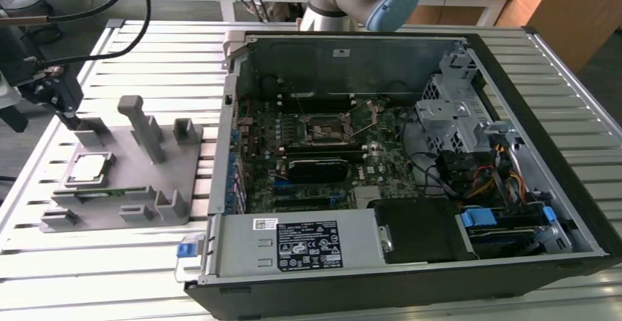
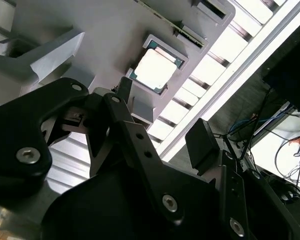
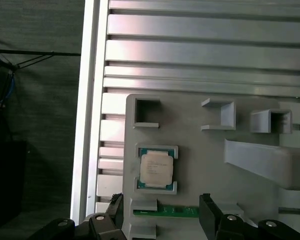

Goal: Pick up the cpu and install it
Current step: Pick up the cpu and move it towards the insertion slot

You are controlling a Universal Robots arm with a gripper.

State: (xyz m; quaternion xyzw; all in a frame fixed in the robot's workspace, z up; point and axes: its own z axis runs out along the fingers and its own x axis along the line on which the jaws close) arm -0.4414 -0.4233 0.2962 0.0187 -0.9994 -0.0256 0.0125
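The cpu (image 1: 89, 168) is a small square chip with a shiny metal top, lying flat in a recess of the grey plastic holder (image 1: 156, 190) on the table at the exterior view's left. In both wrist views the cpu (image 3: 157, 168) (image 2: 155, 68) sits in its frame, untouched. My gripper (image 1: 64, 113) hangs just above the far left part of the holder, a short way from the cpu. Its black fingers (image 3: 207, 210) stand wide apart, so the gripper (image 3: 160, 212) (image 2: 162, 117) is open and holds nothing.
An open computer case (image 1: 544, 117) fills the middle and right of the slatted metal table (image 1: 116, 263), with the motherboard's socket (image 1: 325, 126) inside. The holder has upright posts (image 1: 146, 128) and a green memory stick (image 3: 165, 212) near the cpu. The table's edge (image 3: 87, 125) runs close by.
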